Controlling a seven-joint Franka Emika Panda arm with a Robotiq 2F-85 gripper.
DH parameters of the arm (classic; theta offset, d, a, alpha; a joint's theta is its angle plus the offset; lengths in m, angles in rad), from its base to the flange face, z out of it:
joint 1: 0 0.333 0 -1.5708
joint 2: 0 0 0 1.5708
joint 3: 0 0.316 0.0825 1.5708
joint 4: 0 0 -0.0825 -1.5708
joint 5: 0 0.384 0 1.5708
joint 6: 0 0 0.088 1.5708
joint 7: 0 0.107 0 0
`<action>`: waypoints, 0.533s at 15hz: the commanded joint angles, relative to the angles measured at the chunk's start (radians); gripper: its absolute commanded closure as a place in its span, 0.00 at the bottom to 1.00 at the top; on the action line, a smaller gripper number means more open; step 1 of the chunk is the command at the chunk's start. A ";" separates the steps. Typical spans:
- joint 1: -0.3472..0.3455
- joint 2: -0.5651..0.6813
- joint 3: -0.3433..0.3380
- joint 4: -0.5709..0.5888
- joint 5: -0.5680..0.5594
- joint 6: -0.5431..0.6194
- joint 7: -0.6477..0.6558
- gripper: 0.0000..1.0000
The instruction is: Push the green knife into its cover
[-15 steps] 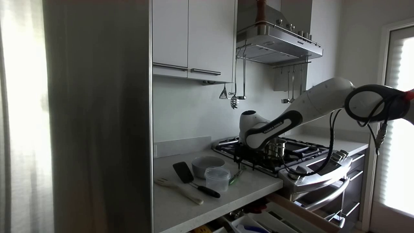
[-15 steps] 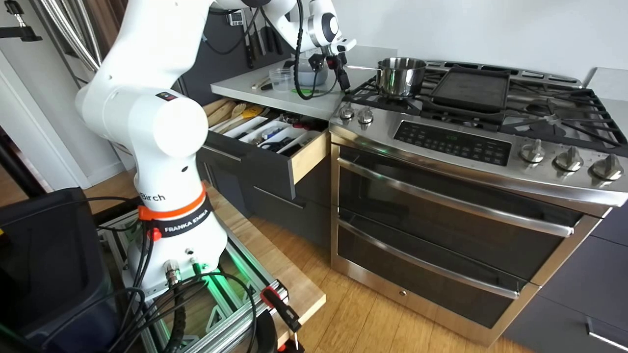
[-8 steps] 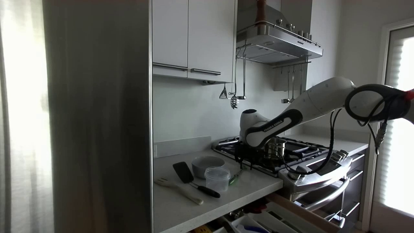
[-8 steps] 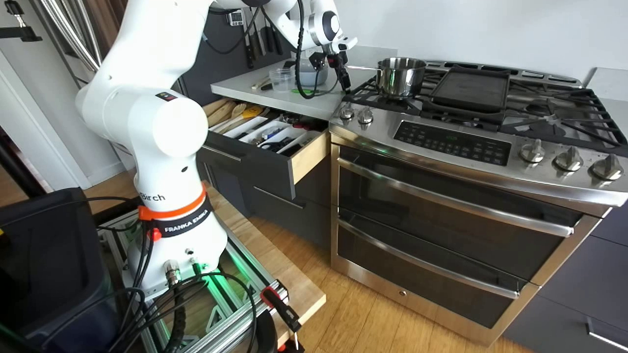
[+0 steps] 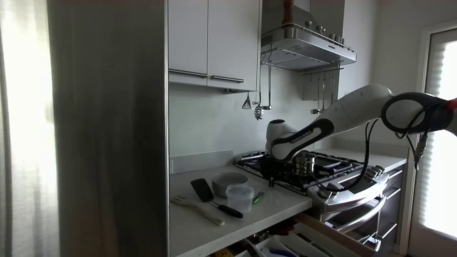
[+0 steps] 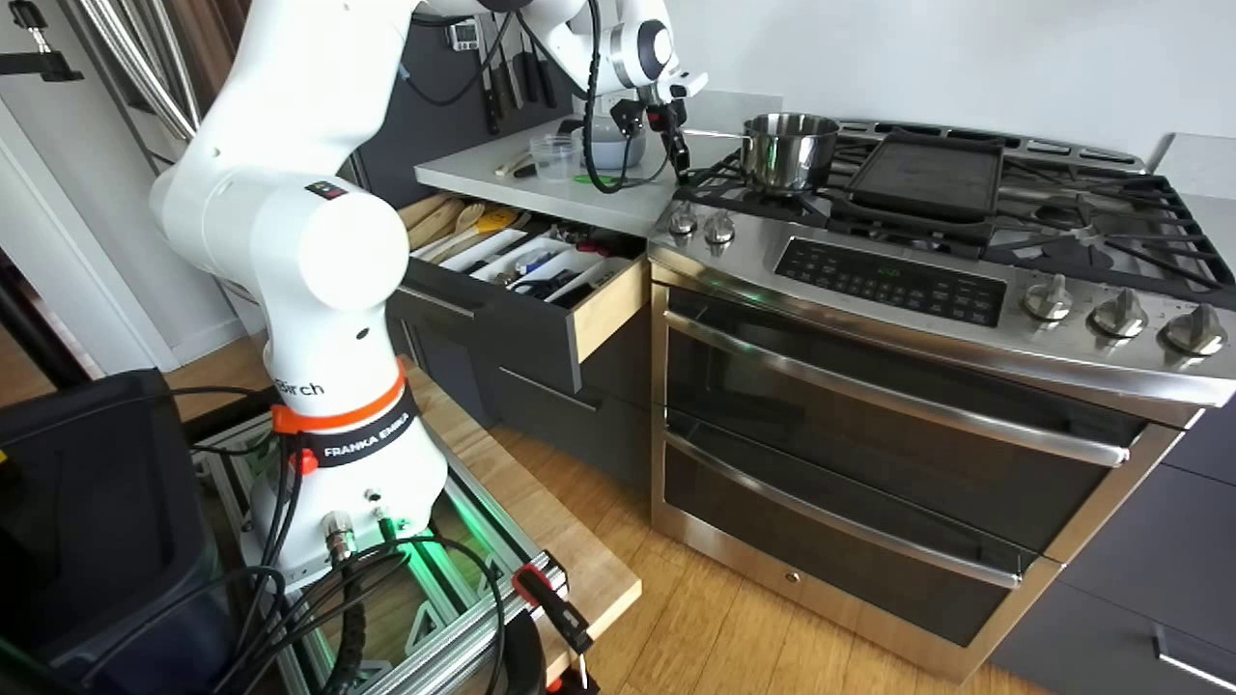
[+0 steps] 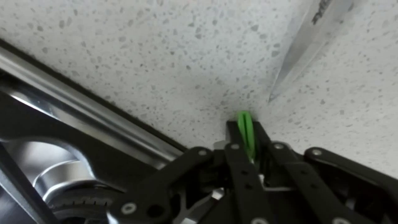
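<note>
In the wrist view my gripper (image 7: 246,126) is shut on the green cover (image 7: 247,137), a narrow piece with a dark slot that faces the camera. Its end sticks out just past the fingertips, close above the counter. The knife's clear-grey blade (image 7: 297,60) lies on the speckled counter at upper right, its tip a short way from the cover and not touching it. The handle is outside that view; in an exterior view the green knife (image 5: 257,198) lies beside the plastic tub, left of my gripper (image 5: 271,182). The cover is hidden by the fingers there.
Metal stove trim (image 7: 102,112) runs close along the gripper's left. A steel pot (image 6: 787,154) stands on the burners beside the arm. Near the knife are a plastic tub (image 5: 240,198), grey bowl (image 5: 228,182), black spatula (image 5: 202,190) and wooden fork (image 5: 200,210). Below, a drawer (image 6: 492,333) stands pulled out.
My gripper's fingers have come together around the cover, which lay between them on the counter. The arm has shifted slightly to the right in both exterior views. The knife has stayed put.
</note>
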 commanded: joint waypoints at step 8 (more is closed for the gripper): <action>-0.003 0.013 0.012 0.002 0.059 0.048 -0.027 0.42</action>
